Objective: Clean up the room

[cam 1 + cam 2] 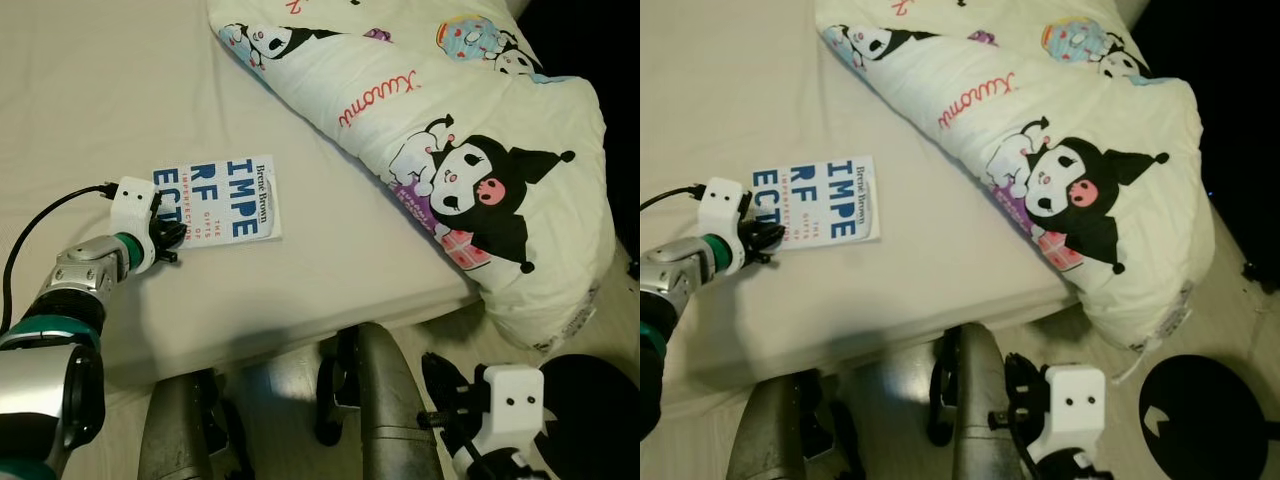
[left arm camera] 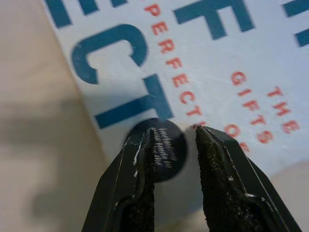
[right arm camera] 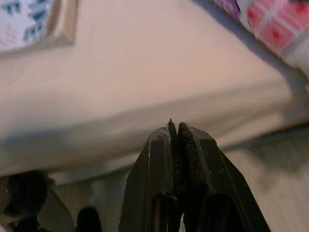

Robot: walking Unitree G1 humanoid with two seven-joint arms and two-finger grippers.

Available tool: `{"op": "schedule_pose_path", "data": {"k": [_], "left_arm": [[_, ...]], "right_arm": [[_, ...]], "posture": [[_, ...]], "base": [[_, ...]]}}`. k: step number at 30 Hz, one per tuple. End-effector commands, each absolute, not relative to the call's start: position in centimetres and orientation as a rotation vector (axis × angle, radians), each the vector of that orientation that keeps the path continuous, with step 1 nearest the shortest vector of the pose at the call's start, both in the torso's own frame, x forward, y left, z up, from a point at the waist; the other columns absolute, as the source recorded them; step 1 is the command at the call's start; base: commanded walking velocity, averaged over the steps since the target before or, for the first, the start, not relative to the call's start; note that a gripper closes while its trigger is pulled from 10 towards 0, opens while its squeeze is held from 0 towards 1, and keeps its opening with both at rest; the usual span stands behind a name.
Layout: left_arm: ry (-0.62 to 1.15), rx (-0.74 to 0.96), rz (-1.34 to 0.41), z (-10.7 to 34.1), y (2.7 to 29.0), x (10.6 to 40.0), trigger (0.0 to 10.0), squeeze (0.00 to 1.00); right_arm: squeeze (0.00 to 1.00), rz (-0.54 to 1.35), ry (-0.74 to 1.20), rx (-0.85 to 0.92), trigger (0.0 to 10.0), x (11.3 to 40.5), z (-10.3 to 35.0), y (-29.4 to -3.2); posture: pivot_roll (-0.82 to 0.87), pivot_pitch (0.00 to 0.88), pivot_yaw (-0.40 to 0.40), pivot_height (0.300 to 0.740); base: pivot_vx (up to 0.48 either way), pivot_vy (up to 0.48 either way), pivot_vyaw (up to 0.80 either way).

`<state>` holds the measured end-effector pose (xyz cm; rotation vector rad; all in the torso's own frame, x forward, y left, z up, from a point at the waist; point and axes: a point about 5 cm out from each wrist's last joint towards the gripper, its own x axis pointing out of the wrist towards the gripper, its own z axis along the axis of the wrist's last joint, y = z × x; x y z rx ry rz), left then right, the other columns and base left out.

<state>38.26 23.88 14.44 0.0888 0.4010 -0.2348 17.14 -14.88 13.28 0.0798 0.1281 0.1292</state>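
A white book [image 1: 225, 198] with blue and red lettering lies flat on the beige bed [image 1: 320, 270], near its front edge. My left gripper [image 1: 172, 240] rests at the book's near left corner. In the left wrist view its fingertips [image 2: 212, 145] stand a little apart just over the cover [image 2: 203, 58], beside a round black sticker [image 2: 166, 150], holding nothing. My right gripper [image 3: 175, 128] hangs low in front of the bed's edge, shut and empty.
A bulky cream duvet [image 1: 450, 150] printed with cartoon figures covers the bed's right side and droops over the corner. A round black object [image 1: 1205, 415] lies on the floor at the right. My own legs [image 1: 390, 410] stand against the bed front.
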Motion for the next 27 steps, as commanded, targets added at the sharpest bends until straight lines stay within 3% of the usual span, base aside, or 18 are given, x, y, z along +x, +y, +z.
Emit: {"op": "schedule_pose_path", "data": {"k": [1, 4, 6, 8, 11, 16, 18, 22, 23, 24, 27], "left_arm": [[0.665, -0.049, -0.36, 7.9, 20.9, 35.4, 10.0, 0.0], [0.678, -0.116, -0.441, 7.2, 18.4, 35.2, 10.0, 0.0], [0.678, -0.116, -0.441, 7.2, 18.4, 35.2, 10.0, 0.0], [0.686, -0.17, -0.533, 7.0, 15.6, 35.2, 10.0, 0.0], [0.69, -0.194, -0.577, 6.9, 14.3, 35.1, 10.0, 0.0], [0.656, -0.316, -0.77, 7.4, 9.9, 34.7, 10.0, 0.0], [0.656, -0.316, -0.77, 7.4, 9.9, 34.7, 10.0, 0.0], [0.361, -0.223, -0.873, 10.7, 8.8, 35.6, 10.0, 0.0], [0.361, -0.223, -0.873, 10.7, 8.8, 35.6, 10.0, 0.0], [0.156, -0.163, -0.812, 13.9, 9.3, 35.3, 10.0, 0.0], [0.098, -0.13, -0.77, 14.9, 9.6, 34.9, 10.0, 0.0]], "right_arm": [[0.0, 0.128, 0.158, 0.091, 10.0, 17.6, 12.4, -14.7], [0.0, 0.136, 0.135, 0.102, 10.0, 18.6, 12.4, -14.3], [0.0, 0.136, 0.135, 0.102, 10.0, 18.6, 12.4, -14.3], [0.0, 0.135, 0.119, 0.112, 10.0, 19.4, 12.3, -14.0], [0.0, 0.135, 0.114, 0.118, 10.0, 19.8, 12.2, -13.9], [0.0, 0.154, 0.094, 0.147, 10.0, 21.2, 11.8, -13.0], [0.0, 0.154, 0.094, 0.147, 10.0, 21.2, 11.8, -13.0], [0.0, 0.181, 0.071, 0.164, 10.0, 22.6, 11.5, -12.2], [0.0, 0.181, 0.071, 0.164, 10.0, 22.6, 11.5, -12.2], [0.0, 0.203, 0.052, 0.185, 10.0, 23.9, 11.4, -11.4], [0.0, 0.21, 0.047, 0.194, 10.0, 24.4, 11.4, -11.1]], "posture": [[-0.31, 0.383, 0.024, 0.6], [-0.29, 0.359, 0.039, 0.6], [-0.29, 0.359, 0.039, 0.6], [-0.24, 0.319, 0.072, 0.6], [-0.23, 0.313, 0.074, 0.6], [-0.16, 0.261, 0.095, 0.6], [-0.16, 0.261, 0.095, 0.6], [-0.1, 0.21, 0.1, 0.6], [-0.1, 0.21, 0.1, 0.6], [-0.04, 0.173, 0.097, 0.6], [-0.04, 0.173, 0.097, 0.6]], "base": [[0.0, 0.0, 0.0], [0.0, 0.0, 0.0], [0.0, 0.0, 0.0], [0.0, 0.0, 0.0], [0.0, 0.0, 0.0], [0.0, 0.0, 0.0], [0.0, 0.0, 0.0], [0.0, 0.0, 0.0], [0.0, 0.0, 0.0], [0.0, 0.0, 0.0], [0.0, 0.0, 0.0]]}}
